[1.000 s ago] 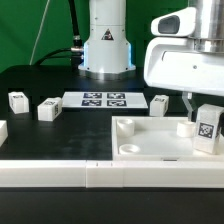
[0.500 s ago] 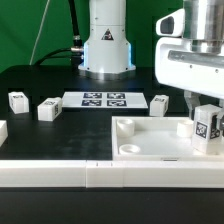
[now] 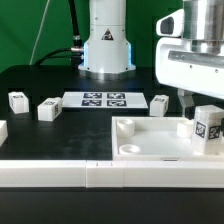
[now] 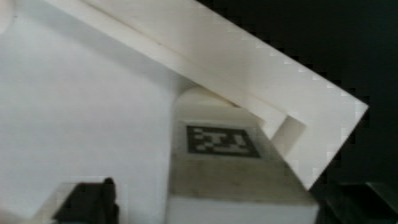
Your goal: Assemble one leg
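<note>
My gripper (image 3: 204,110) is at the exterior view's right, open around a leg (image 3: 208,126), a small white block with a black-and-white tag facing the camera. The leg stands upright at the right end of the large white tray-like part (image 3: 150,143), by a corner socket. In the wrist view the leg (image 4: 224,150) shows its tag and sits between my two dark fingertips (image 4: 89,202), nearer the right one. The tray's raised rim (image 4: 267,70) runs slantwise beyond it.
Three more legs lie on the black table: two at the exterior view's left (image 3: 18,100) (image 3: 48,109) and one behind the tray (image 3: 159,102). The marker board (image 3: 105,99) lies in front of the robot base (image 3: 106,45). A white rail (image 3: 90,176) runs along the front.
The gripper has opened around the leg and stayed at about the same height. The leg has turned.
</note>
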